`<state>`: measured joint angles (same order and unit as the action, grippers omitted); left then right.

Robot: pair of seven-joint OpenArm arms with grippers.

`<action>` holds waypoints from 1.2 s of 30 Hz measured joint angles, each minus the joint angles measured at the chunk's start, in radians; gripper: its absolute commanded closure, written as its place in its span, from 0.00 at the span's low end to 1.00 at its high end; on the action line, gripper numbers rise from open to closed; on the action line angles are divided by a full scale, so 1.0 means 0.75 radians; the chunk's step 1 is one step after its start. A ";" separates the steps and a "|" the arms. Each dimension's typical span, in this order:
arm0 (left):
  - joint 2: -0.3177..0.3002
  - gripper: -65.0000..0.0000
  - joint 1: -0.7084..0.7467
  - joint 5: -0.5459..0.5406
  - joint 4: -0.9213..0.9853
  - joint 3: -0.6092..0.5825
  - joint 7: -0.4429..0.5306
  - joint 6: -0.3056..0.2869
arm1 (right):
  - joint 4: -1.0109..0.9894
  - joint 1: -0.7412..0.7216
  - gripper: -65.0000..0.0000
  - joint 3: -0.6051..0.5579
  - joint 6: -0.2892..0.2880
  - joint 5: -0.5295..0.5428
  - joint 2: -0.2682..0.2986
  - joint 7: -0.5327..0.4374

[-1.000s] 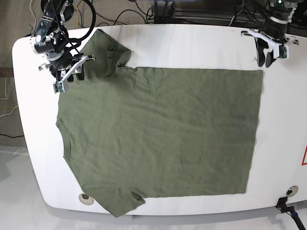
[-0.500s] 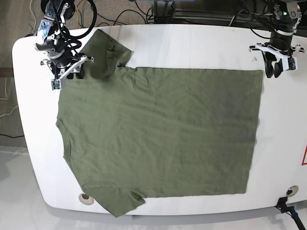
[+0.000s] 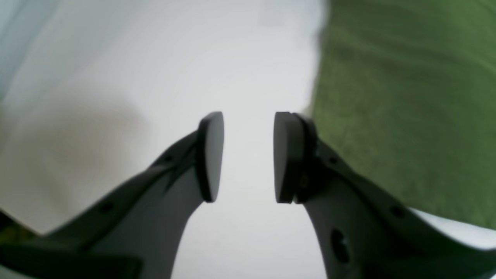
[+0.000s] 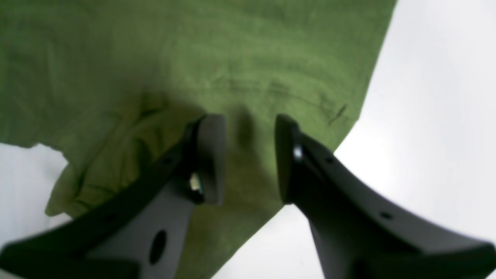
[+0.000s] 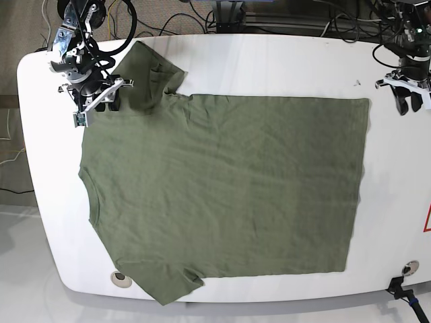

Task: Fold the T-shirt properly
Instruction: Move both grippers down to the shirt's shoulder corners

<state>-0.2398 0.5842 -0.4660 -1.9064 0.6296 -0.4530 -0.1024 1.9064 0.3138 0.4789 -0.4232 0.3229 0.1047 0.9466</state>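
Here, left to right across the base view:

Right gripper (image 5: 94, 101): fingers parted, nothing between them; it hovers over the far sleeve of the large plain olive-green short-sleeved cotton T-shirt (image 5: 222, 188). In its wrist view the sleeve cloth lies directly under and ahead of both fingertips (image 4: 211, 155), with the sleeve hem running off to their lower left.

T-shirt: spread flat on the white rounded table (image 5: 269, 64), not yet folded. Its long axis runs side to side, collar toward the right gripper's end, bottom hem toward the left gripper's end.

Left gripper (image 5: 411, 97): fingers apart and empty, over bare table just beyond the far hem corner. In the left wrist view the green cloth sits to the right of the fingertips (image 3: 288, 155), close beside the right-hand finger, while only tabletop shows between the two.

Nearer arm: the right one, judged ready to pinch the sleeve; the left needs to shift toward the cloth at its right-hand finger before it closes.
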 measured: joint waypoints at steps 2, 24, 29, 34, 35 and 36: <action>0.005 0.69 -0.008 -0.034 0.007 -0.002 -0.037 -0.025 | 0.000 -0.004 0.68 0.005 -0.005 0.010 0.000 0.009; 0.008 0.70 -0.030 -0.008 0.024 0.001 -0.004 -0.005 | -0.138 -0.115 0.68 0.008 0.087 -0.247 0.099 -0.058; 0.008 0.70 -0.037 -0.007 0.024 0.001 -0.004 -0.010 | -0.091 -0.130 0.68 0.010 0.090 -0.418 0.067 -0.028; 0.009 0.69 -0.050 -0.008 0.026 -0.006 -0.004 -0.020 | -0.098 -0.127 0.66 0.031 0.041 -0.331 0.055 -0.014; 0.009 0.69 -0.050 -0.007 0.026 -0.006 -0.004 -0.025 | -0.098 -0.122 0.66 0.047 0.040 -0.279 0.053 0.006; 0.010 0.69 -0.050 -0.003 0.026 -0.005 -0.005 -0.025 | -0.097 -0.103 0.66 0.072 0.025 -0.218 0.053 0.007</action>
<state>-0.2325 0.5468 -0.4683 -1.8866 0.6258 -0.4564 -0.1211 1.8336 0.2367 0.5327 -0.4042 0.1596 0.1448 0.9516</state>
